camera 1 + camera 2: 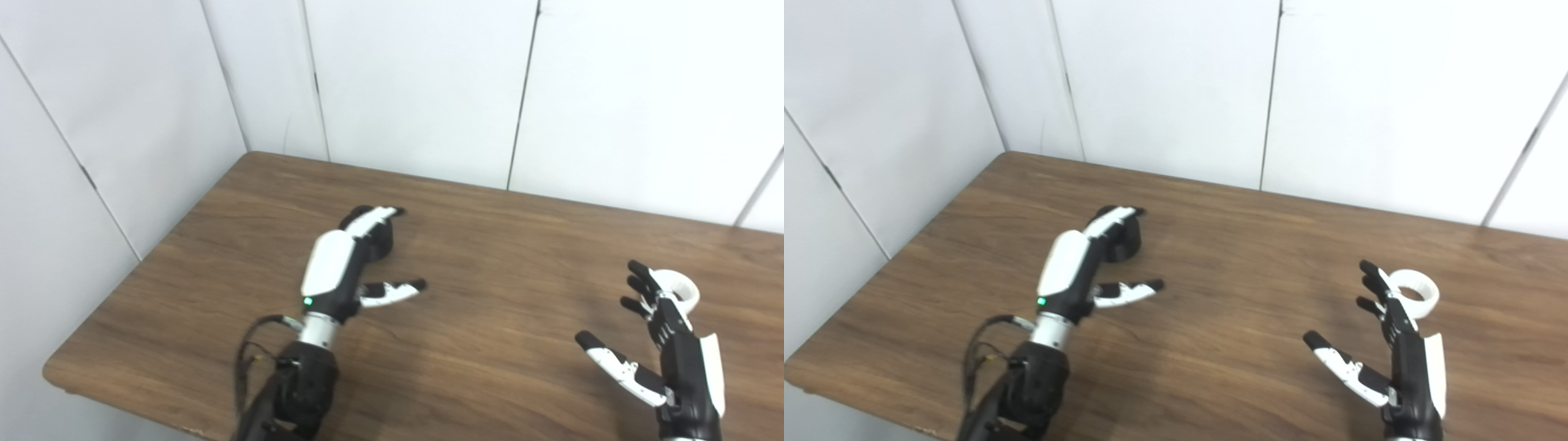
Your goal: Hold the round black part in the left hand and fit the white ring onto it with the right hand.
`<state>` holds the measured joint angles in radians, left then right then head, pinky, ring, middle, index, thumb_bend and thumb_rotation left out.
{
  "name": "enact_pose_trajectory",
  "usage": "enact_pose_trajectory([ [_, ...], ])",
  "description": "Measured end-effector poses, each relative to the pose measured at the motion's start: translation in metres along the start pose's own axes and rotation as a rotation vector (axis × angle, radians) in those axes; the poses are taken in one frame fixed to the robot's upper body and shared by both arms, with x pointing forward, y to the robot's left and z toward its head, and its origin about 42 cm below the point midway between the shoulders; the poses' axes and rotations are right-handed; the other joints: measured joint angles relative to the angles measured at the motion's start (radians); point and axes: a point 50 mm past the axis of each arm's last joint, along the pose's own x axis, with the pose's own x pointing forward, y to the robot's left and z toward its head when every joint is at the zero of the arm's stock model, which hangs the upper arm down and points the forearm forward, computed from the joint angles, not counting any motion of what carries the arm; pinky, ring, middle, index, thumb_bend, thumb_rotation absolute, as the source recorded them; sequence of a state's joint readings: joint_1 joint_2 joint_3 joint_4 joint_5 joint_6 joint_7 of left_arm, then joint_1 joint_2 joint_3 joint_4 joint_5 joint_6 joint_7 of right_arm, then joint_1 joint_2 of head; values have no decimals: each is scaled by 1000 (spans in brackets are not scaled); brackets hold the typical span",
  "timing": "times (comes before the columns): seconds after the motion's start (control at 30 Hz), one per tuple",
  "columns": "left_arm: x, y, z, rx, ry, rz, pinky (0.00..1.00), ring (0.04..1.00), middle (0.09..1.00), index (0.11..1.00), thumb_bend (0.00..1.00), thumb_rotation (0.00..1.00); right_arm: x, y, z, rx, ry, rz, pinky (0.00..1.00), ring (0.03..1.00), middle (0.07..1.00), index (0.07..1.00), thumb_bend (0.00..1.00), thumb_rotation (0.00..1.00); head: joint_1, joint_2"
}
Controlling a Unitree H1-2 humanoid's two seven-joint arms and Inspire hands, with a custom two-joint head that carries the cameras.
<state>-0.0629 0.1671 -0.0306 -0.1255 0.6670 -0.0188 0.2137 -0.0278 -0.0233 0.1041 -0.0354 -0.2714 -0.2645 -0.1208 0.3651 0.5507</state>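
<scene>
Both head cams look down at table – nearly same scene, prob. slight sideways offset.

My left hand: white back shell, black-tipped white fingers, green LED, silver wrist collar, looped black cable. Right hand: same black-and-white.

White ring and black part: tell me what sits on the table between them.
Nothing but bare wood. Both eye views show only table between the black part and the white ring.
</scene>
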Motion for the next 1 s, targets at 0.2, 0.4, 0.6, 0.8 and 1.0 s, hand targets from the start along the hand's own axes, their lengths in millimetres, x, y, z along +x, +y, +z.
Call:
enact_pose_trajectory([
  [0.2,2,4,-4,21,35,3,785,924,926,850,823,331,3,2,1,8,-9,1,766,874,900,856,758,258,2,-5],
  [0.4,19,28,-2,95,14,59,858,957,939,868,830,377,5,2,1,9,-18,2,774,877,900,857,757,257,2,-6],
  [0.6,25,39,-8,136,27,49,928,996,964,882,822,403,6,1,1,7,-30,2,774,875,896,855,756,264,0,-5],
  [0.8,27,47,-16,182,65,33,972,1000,986,898,845,452,6,0,0,5,-28,1,769,873,899,857,755,277,3,-2],
  [1.0,35,49,-14,197,69,33,982,1000,996,897,851,433,6,0,0,5,-28,2,775,875,900,858,749,268,2,3],
])
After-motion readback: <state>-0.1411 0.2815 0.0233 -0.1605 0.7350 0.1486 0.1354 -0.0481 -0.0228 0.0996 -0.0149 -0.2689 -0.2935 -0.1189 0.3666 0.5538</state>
